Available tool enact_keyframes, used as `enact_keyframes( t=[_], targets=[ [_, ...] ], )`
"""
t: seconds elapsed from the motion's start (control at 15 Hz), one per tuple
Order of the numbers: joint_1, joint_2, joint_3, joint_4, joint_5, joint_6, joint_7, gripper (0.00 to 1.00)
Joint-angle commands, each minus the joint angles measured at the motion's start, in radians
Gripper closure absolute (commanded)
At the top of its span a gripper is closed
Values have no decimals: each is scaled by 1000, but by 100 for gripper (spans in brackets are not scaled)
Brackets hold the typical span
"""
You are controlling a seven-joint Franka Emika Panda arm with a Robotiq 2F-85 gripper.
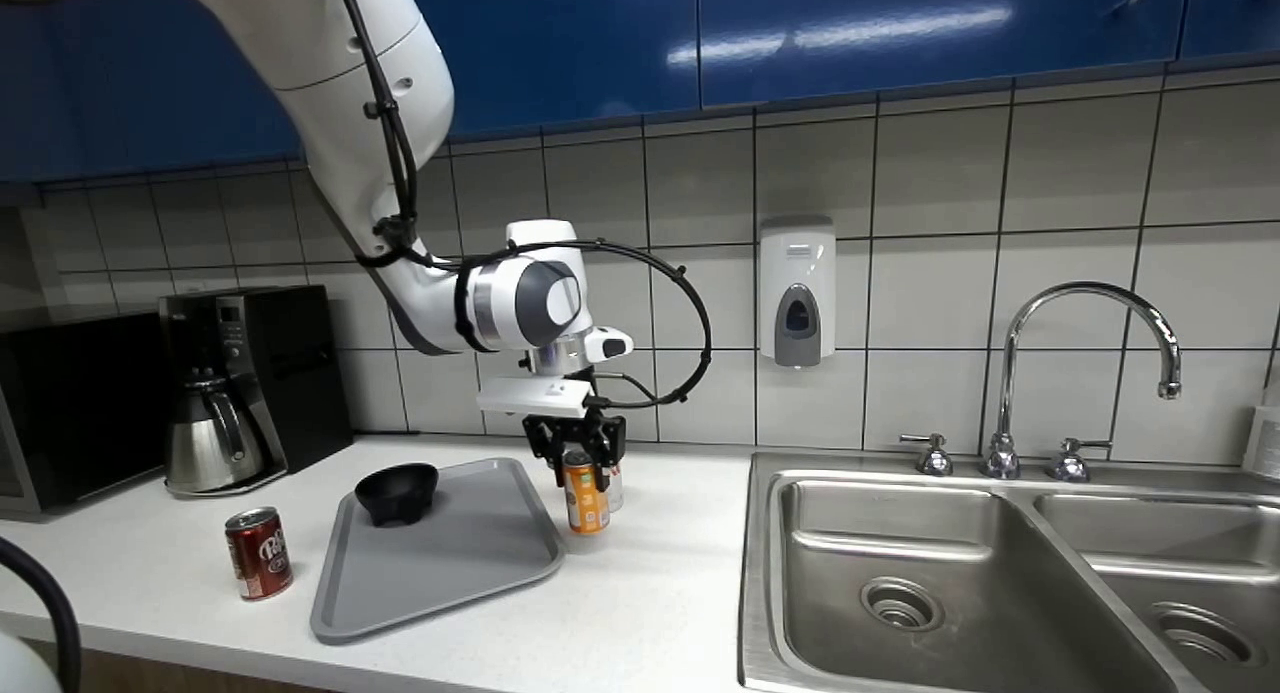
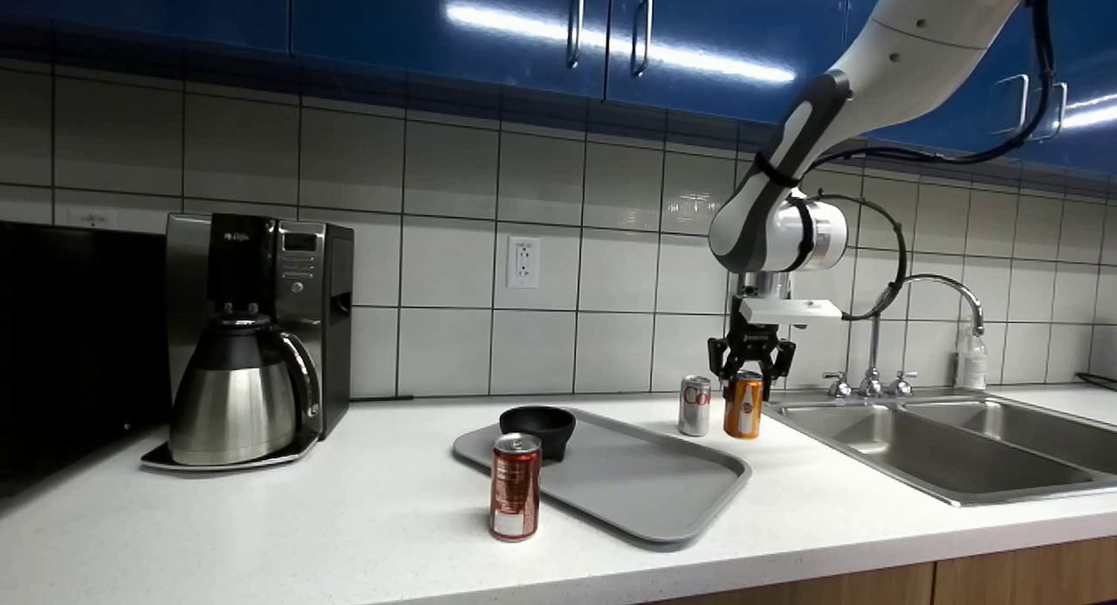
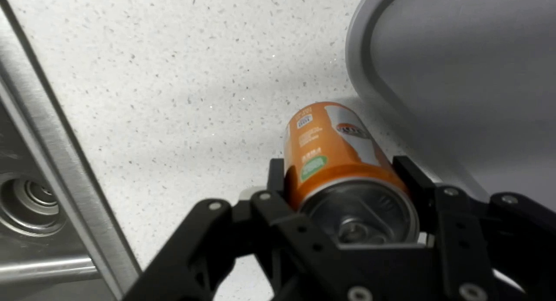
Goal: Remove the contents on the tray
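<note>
End effector [image 3: 340, 170] grips the orange can [image 2: 743, 413] by its sides, I'd guess so it lands upright off the tray [image 2: 646, 491] just beside; silver can [image 2: 695, 406] stands near the end effector, red can [image 2: 515, 491] well apart, past the tray.

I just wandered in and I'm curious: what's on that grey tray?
A black bowl stands on the grey tray, toward one corner. The patch of tray beneath the bowl is covered and cannot be seen.

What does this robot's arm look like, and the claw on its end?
The arm is white and rounded, with dark grey patches. Black cables run along it, tied with black bands. The claw-like gripper is black and angular, with jointed fingers and round silver screws.
</note>
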Motion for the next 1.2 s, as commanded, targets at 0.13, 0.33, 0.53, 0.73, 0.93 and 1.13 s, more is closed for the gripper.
enact_keyframes(
  t=[0.13,0.33,0.53,0.73,0.93,1.13],
  targets=[
    [-22,-1,4,1,25,2,-30,62],
    [-23,8,4,4,30,0,-32,62],
    [-26,16,3,5,34,-1,-33,62],
    [-31,18,2,5,38,-1,-35,62],
    [-37,22,0,6,40,-1,-36,62],
    [-42,28,0,8,42,-1,-38,62]
  ],
)
